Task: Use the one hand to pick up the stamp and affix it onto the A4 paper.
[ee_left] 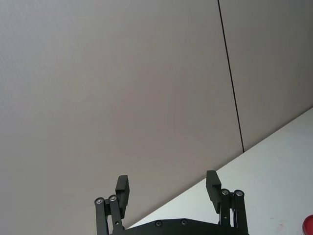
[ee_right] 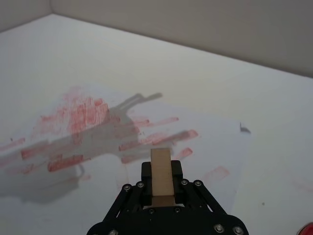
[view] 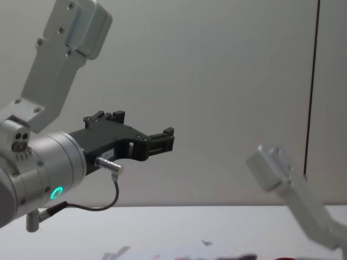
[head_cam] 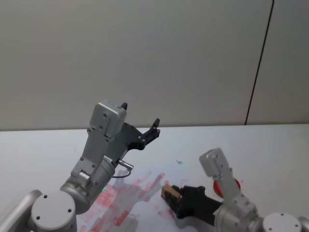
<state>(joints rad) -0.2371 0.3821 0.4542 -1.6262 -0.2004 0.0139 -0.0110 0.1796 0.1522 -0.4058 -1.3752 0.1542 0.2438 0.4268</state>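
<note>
Wooden stamp (ee_right: 161,177): a small light-brown block, gripped at its near end, its far end sticking out past the fingertips.
Right gripper (ee_right: 161,169): black, on a slim light-grey arm, low at the near right of the table; its jaws are closed narrowly on the two sides of the stamp.
Where the stamp is: over the near part of the paper, towards its right side. Whether it touches the sheet cannot be told.
Paper (ee_right: 215,142): a thin white sheet lying flat on the table, one small corner (ee_right: 243,129) turned up at its far right.
Red marks (ee_right: 80,112): smeared bars and blotches of ink across the left and middle of the paper.
Left gripper (ee_left: 168,188): black, on a thick silver wrist, raised well above the table and pointing towards the wall; its jaws are spread wide and hold nothing.
Table (head_cam: 270,145): plain white.
Wall (head_cam: 145,48): pale grey, behind the table.
</note>
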